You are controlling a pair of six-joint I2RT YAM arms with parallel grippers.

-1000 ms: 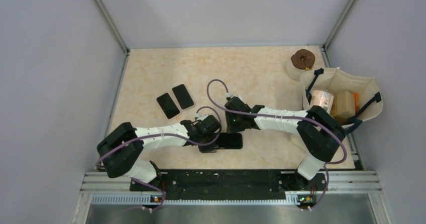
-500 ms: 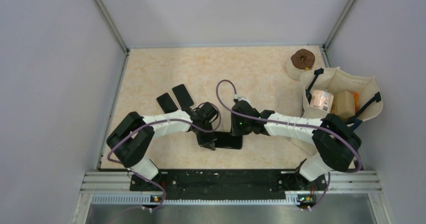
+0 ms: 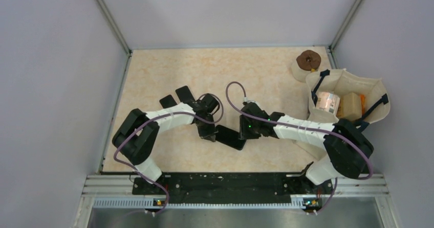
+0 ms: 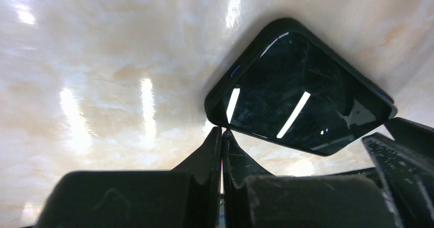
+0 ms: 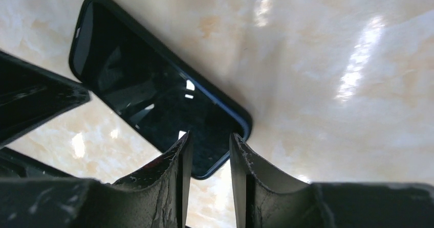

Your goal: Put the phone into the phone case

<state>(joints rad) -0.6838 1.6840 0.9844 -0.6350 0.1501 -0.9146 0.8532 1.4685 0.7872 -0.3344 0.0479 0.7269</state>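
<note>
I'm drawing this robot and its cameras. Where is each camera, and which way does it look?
Top: high above and behind, looking down at the table; left arm and right arm show.
Left wrist: on the left arm, looking down past its shut left gripper.
Right wrist: on the right arm, looking down past its right gripper.
All three share the black phone.

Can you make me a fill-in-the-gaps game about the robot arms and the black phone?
The left gripper is ___.
The black phone lies flat on the ___.
The white bag is on the ___ side of the top view.
Missing words: shut, table, right.
</note>
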